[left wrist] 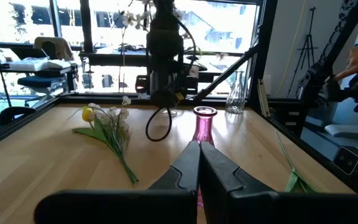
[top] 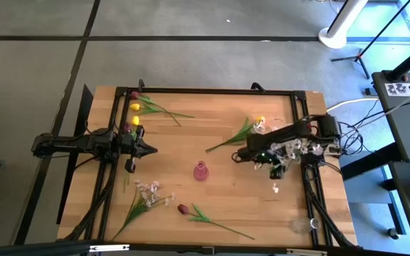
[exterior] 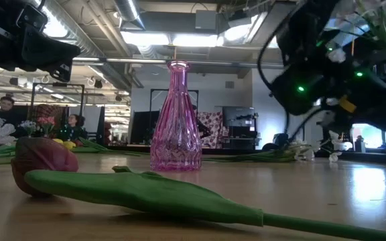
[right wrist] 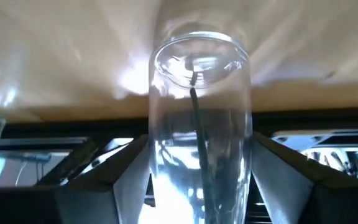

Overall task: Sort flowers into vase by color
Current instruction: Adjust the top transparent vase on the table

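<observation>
A pink glass vase [top: 201, 171] stands upright near the middle of the bench [top: 212, 206]; nothing is seen in it. In the low view its ribbed body and narrow neck [exterior: 175, 117] are shown empty. A clear glass vase [right wrist: 201, 124] is held between the fingers [right wrist: 123, 180] of the right gripper [top: 276, 167], near the right edge of the bench; a thin dark stem is seen inside it, and a spray of white blossoms [top: 297, 148] is visible at the gripper from above. Another clear glass vessel [top: 303, 225] is seen near the front right corner.

The left gripper [top: 148, 149] is held above the left side of the bench, its fingers [left wrist: 194, 168] pressed together on nothing.

The flowers are spread over the bench. Yellow tulips [top: 135, 107] and a dark red tulip [top: 134, 94] lie at the back left corner, with long green stems. A yellow tulip with white blossoms [top: 260, 122] lies right of the middle, toward the back edge. A spray of tiny white-pink blossoms [top: 148, 192] lies near the front left, and a maroon tulip [top: 183, 209] with a long green leaf lies near the front edge.
</observation>
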`<state>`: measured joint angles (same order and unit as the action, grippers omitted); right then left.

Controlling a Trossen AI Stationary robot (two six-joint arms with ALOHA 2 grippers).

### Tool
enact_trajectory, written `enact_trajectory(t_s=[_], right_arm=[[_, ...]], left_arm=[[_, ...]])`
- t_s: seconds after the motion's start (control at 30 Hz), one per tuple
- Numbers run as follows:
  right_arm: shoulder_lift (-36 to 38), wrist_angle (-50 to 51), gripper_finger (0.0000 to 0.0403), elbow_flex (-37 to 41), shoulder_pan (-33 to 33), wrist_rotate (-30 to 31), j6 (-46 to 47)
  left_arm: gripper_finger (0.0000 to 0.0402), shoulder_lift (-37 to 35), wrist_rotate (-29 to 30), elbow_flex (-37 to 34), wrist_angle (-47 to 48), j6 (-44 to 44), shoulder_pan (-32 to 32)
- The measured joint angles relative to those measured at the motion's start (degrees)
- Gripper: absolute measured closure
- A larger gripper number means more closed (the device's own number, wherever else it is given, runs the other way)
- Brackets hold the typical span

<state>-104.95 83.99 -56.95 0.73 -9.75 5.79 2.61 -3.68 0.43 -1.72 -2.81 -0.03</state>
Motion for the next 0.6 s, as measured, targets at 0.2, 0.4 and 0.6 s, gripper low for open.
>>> enact_trajectory(t_s=[0.2,0.4,0.6], right_arm=[[0.0,-0.4,0.0155,-3.1,-2.9,3.6,-0.2],[0.0,-2.5,0.0140,-3.4,-3.9,4.6,-1.8],[0.1,-3.9,0.0132,-3.4,-3.8,6.1,-3.2]], left_arm=[[0.0401,0.0,0.0,0.0,0.0,0.0,0.0],[0.0401,0.0,0.0,0.0,0.0,0.0,0.0],[0.0401,0.0,0.0,0.0,0.0,0.0,0.0]])
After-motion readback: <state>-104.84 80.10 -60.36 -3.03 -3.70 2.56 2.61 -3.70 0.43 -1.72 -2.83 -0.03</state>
